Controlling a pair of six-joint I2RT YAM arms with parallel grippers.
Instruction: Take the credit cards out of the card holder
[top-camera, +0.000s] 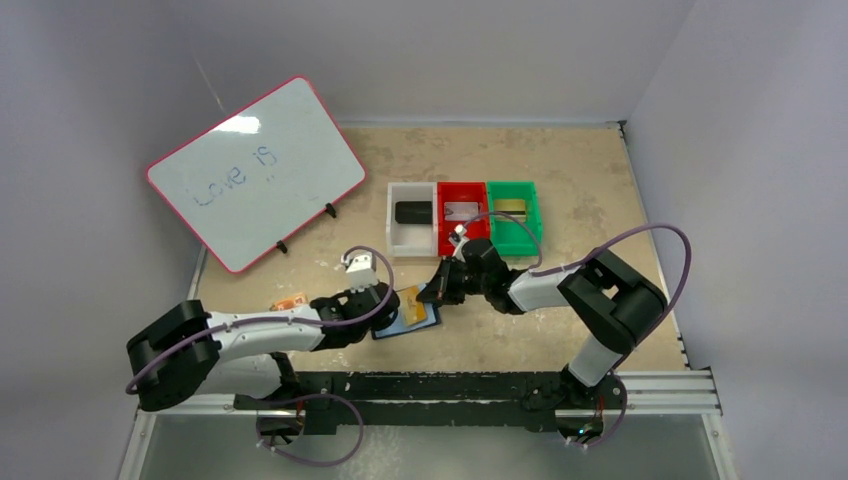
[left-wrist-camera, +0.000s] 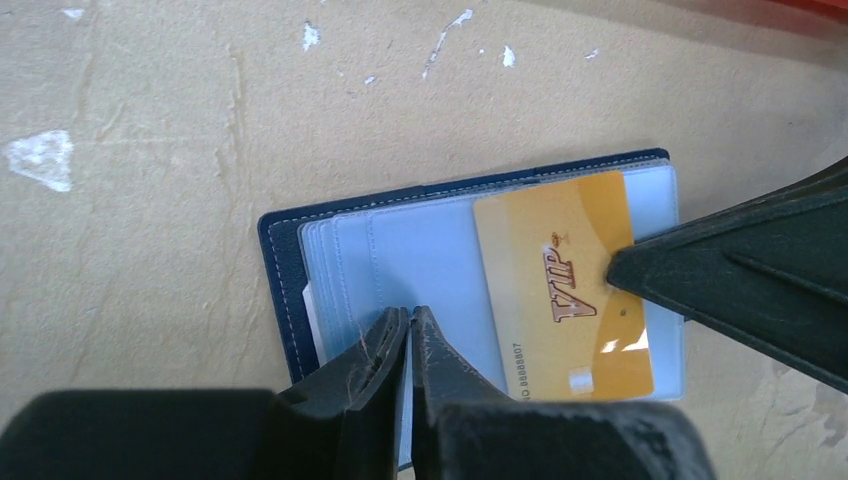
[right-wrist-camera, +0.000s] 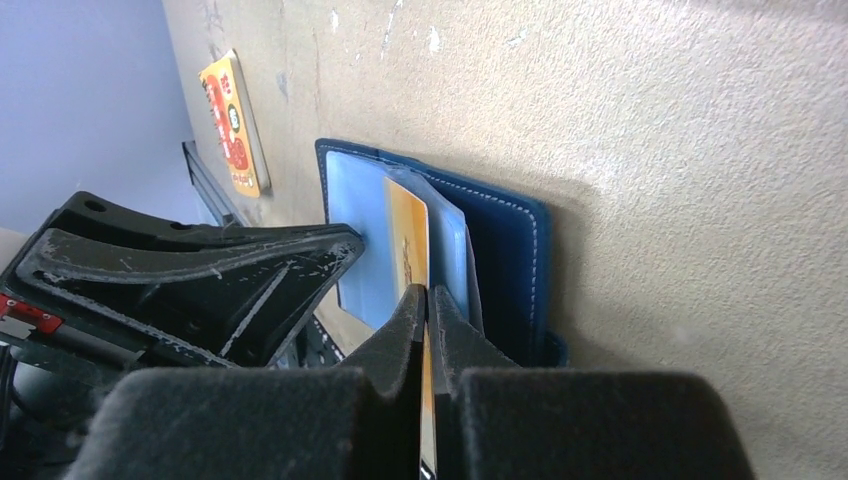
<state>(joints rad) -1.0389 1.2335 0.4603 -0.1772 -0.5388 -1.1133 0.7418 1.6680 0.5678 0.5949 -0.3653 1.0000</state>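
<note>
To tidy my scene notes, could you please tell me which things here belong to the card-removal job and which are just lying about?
Job:
card holder, lying open
gold VIP card, pinched by the right fingers
left fingers, closed, tips on the holder's pocket panel

Lying about:
whiteboard
white bin
red bin
green bin
orange pad

We stretch both arms low and inward, elbows bent, so the hands nearly meet. Our left hand (top-camera: 390, 308) points down, fingers pressed together. Our right hand (top-camera: 433, 292) faces it, fingers pinched tight on the edge of a gold card (right-wrist-camera: 408, 245).
</note>
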